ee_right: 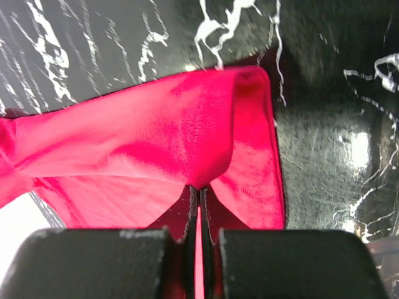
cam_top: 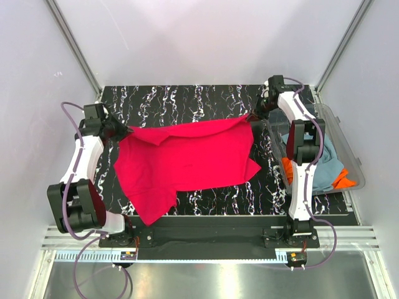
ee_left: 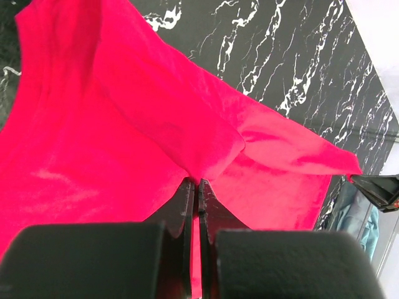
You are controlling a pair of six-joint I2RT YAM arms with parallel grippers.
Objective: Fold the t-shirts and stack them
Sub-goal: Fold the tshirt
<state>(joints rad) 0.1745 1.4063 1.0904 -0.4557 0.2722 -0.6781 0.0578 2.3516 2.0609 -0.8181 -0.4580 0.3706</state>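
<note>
Between left hand (cam_top: 126, 132) and right hand (cam_top: 252, 116), a pinched red t-shirt (cam_top: 187, 159).

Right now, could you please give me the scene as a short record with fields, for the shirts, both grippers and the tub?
red t-shirt: unfolded, spread on the black marbled table, near edge reaching the table's front
left gripper: shut on the red t-shirt's far left edge
right gripper: shut on its far right corner
clear tub: right side of the table
tub contents: grey-blue t-shirt and orange t-shirt, both crumpled
stack: none yet
</note>
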